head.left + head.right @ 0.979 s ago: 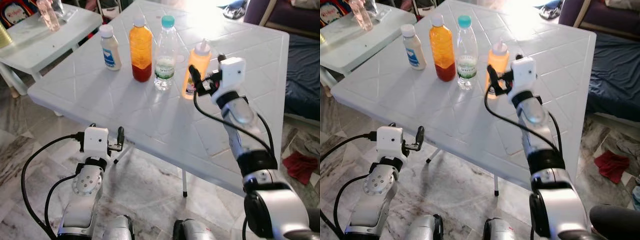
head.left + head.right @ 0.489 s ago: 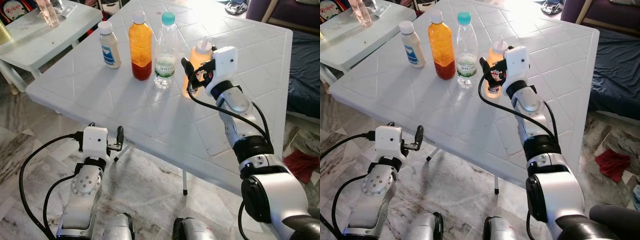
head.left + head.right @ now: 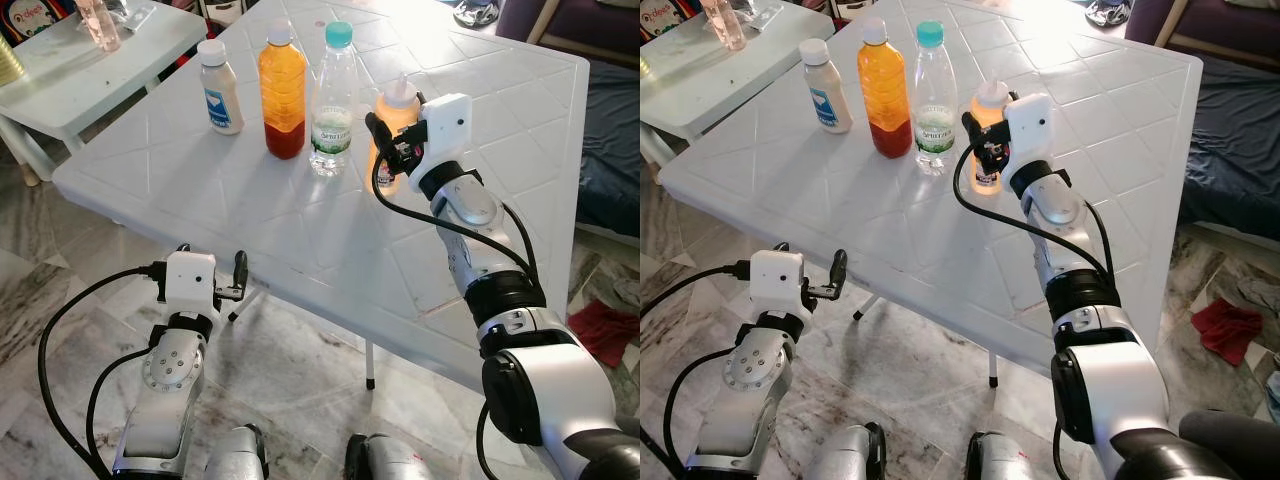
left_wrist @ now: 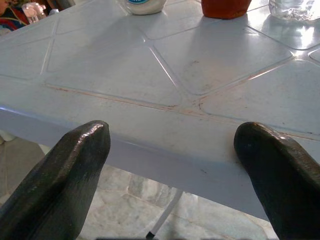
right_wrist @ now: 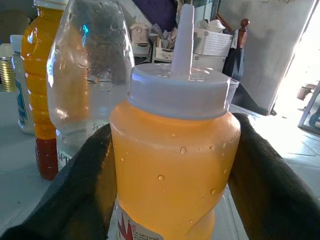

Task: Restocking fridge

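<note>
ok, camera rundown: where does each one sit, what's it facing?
Left eye, right eye: head stereo pair, looking down at the white table and four bottles; both arms show.
Left wrist: at the table edge, looking across the top; left gripper open.
Right wrist: along the right gripper, fingers flanking the orange squeeze bottle.
Shared: that bottle shows in the head views.

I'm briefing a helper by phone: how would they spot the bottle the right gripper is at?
On the white table stand four bottles in a row. It is the one at the robot's right end, the orange squeeze bottle, between the right gripper's fingers. It alone has a white pointed nozzle.
</note>
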You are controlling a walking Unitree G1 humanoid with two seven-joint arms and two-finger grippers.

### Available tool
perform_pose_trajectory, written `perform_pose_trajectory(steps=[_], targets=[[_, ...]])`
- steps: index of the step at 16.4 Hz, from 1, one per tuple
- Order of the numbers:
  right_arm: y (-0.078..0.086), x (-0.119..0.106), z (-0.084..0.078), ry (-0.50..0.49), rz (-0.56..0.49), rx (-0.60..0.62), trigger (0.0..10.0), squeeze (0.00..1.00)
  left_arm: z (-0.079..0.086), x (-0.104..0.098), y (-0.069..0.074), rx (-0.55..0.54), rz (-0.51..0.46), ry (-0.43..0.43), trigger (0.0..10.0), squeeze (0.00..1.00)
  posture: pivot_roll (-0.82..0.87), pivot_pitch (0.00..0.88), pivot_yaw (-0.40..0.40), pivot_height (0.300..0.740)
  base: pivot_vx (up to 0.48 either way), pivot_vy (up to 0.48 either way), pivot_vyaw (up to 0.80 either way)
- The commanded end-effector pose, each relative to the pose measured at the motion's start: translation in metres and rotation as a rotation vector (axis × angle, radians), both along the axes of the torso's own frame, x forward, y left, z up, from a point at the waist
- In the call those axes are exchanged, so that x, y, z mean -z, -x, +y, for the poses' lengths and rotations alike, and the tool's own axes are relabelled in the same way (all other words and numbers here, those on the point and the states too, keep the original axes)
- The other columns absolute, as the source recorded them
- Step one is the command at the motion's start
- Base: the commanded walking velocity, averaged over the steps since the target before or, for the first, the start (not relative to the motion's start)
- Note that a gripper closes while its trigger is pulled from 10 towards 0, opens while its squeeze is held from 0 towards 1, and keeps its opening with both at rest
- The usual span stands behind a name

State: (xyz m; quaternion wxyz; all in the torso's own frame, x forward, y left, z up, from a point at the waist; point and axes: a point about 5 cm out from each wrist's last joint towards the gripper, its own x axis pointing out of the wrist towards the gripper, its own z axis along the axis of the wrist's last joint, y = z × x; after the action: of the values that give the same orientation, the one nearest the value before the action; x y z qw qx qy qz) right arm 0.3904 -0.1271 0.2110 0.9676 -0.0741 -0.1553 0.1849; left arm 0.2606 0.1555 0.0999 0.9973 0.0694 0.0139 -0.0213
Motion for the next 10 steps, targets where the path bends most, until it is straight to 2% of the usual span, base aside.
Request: perform_pose_trajectory(steps=[1,2,3,7,8,9,10], targets=[[0.003,0.005,-0.002,0.022,0.003,0.002,1.4,0.00,0.001,0.011,0.001,-0.005,0.064,-0.016,10.0,0.00,0.15,0.184,-0.002,0.740,0.000,0.000,0.00],[0.005,0.006,-0.001,0.038,0.001,-0.008,10.0,0.00,0.001,0.011,0.001,-0.004,0.068,-0.020,10.0,0.00,0.14,0.186,-0.004,0.740,0.000,0.000,0.00],[0.007,0.008,0.000,0.037,0.004,-0.018,10.0,0.00,0.001,0.011,0.001,-0.010,0.069,-0.017,10.0,0.00,0.14,0.187,-0.005,0.740,0.000,0.000,0.00],[0.035,0.028,0.002,0.001,0.056,-0.050,10.0,0.00,0.002,0.015,0.001,-0.030,0.079,-0.013,10.0,0.00,0.11,0.177,-0.012,0.740,0.000,0.000,0.00],[0.048,0.032,0.007,-0.001,0.055,-0.081,0.0,0.00,-0.002,0.017,-0.001,-0.019,0.079,-0.008,10.0,0.00,0.10,0.155,-0.030,0.740,0.000,0.000,0.00],[0.057,0.034,0.011,-0.010,0.058,-0.093,10.0,0.00,-0.005,0.016,-0.006,-0.016,0.065,-0.010,10.0,0.00,0.09,0.141,-0.043,0.740,0.000,0.000,0.00],[0.061,0.034,0.011,-0.024,0.070,-0.096,10.0,0.00,-0.005,0.016,-0.008,-0.030,0.064,-0.007,10.0,0.00,0.09,0.133,-0.051,0.740,0.000,0.000,0.00]])
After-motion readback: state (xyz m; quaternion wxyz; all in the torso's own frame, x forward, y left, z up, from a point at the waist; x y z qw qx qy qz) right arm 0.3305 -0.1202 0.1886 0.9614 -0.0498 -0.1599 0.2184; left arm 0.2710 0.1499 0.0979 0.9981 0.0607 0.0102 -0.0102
